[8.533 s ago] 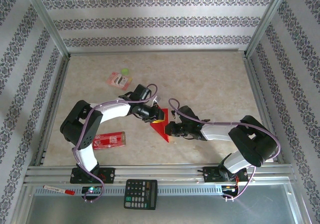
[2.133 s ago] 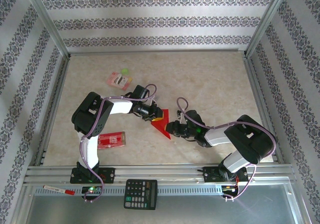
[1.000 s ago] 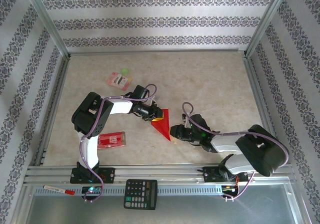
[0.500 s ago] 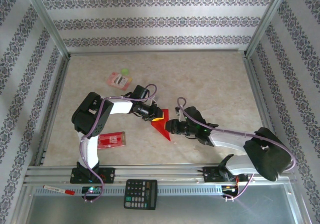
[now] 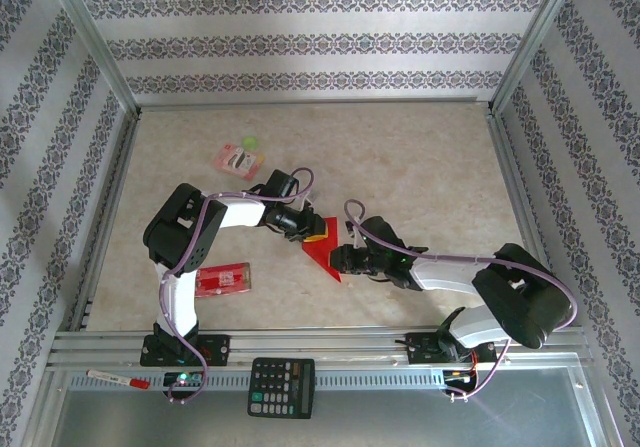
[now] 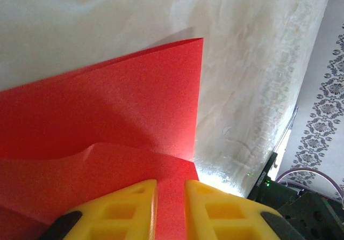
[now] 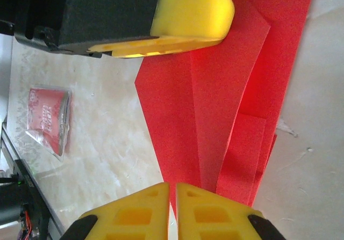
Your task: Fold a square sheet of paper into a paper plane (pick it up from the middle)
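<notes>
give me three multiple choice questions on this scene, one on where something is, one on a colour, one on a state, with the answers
1. The calculator lies:
A) beside the pink packet
B) on the metal rail at the near edge
C) in the far right corner

2. The fingers of the left hand are:
A) yellow
B) blue
C) white

3. The red paper is:
A) a flat open square
B) crumpled into a ball
C) folded into overlapping layers

Answers:
1 B, the top view shows it on the slotted rail.
2 A, both fingers show yellow in the left wrist view.
3 C, the right wrist view shows stacked layers with straight creases.
</notes>
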